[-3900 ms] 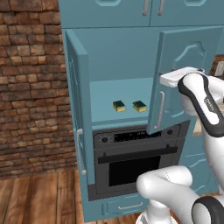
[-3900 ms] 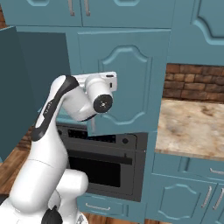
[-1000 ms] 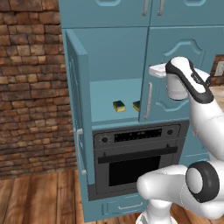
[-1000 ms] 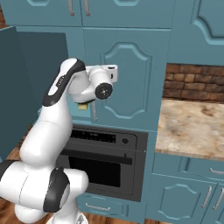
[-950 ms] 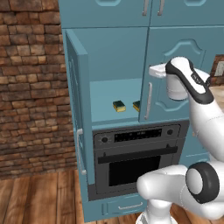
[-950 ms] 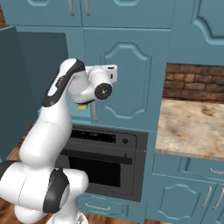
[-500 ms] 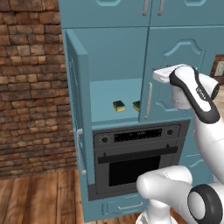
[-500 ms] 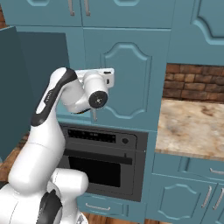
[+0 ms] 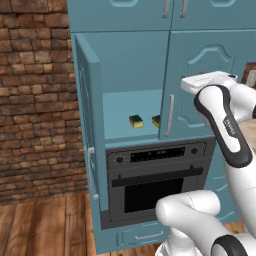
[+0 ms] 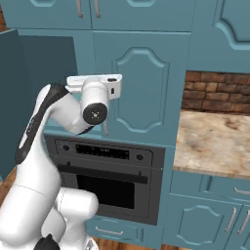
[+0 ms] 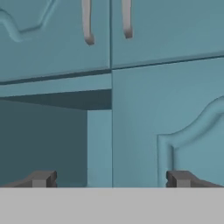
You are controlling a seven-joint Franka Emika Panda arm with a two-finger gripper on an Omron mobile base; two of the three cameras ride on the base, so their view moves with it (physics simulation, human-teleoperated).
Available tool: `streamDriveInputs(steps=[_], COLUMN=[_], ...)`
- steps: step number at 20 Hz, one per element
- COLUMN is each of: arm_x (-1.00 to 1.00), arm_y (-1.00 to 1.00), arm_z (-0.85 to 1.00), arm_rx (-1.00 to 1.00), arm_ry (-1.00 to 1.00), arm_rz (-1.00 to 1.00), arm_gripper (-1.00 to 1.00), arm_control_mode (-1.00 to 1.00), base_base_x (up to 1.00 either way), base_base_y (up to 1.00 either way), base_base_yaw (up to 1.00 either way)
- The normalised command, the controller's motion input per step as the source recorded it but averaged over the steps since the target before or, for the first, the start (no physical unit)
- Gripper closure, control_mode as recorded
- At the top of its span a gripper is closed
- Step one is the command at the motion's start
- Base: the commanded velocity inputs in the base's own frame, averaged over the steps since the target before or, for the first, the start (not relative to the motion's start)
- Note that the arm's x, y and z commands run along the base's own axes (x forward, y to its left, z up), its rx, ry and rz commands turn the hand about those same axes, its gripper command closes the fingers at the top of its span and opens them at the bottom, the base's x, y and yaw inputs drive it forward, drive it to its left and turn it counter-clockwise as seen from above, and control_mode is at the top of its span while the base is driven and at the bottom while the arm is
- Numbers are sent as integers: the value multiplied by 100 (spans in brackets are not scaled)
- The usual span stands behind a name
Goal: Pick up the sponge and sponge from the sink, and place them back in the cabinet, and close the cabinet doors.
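Note:
Two yellow-and-green sponges lie on the cabinet shelf (image 9: 125,112). One sponge (image 9: 135,121) is in full sight, and the other sponge (image 9: 156,120) is half hidden by the right door's edge. The left cabinet door (image 9: 90,120) stands swung wide open. The right cabinet door (image 9: 210,90) (image 11: 170,109) looks shut or very nearly so. My gripper (image 11: 111,179) is open and empty. It hovers a short way in front of the right door's inner edge, with the white hand (image 9: 205,80) (image 10: 95,83) level. The sink is out of view.
A black oven (image 9: 155,180) sits under the shelf. Two smaller teal doors with silver handles (image 11: 87,26) are above the compartment. There is a brick wall (image 9: 35,100) to the left and a tan marble counter (image 10: 215,141) to the right.
The right door swung from ajar to nearly shut before a second ago. Since then the jaws have opened wide and the hand has drawn back from the door.

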Motion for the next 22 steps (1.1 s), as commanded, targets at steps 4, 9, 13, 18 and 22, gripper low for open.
streamDriveInputs(steps=[4,9,13,18,22], arm_x=[-56,-58,-58,-57,-60], arm_y=[0,0,0,2,7], arm_z=[35,32,32,33,25], arm_rx=[0,0,0,0,0], arm_ry=[0,0,0,2,4], arm_rz=[-9,-10,-10,-10,-9], arm_gripper=[-100,-100,-100,-100,-100], arm_control_mode=[-100,-100,-100,-100,-100], base_base_x=[0,0,0,0,0], base_base_y=[0,0,0,0,0], base_base_yaw=[0,0,0,0,0])
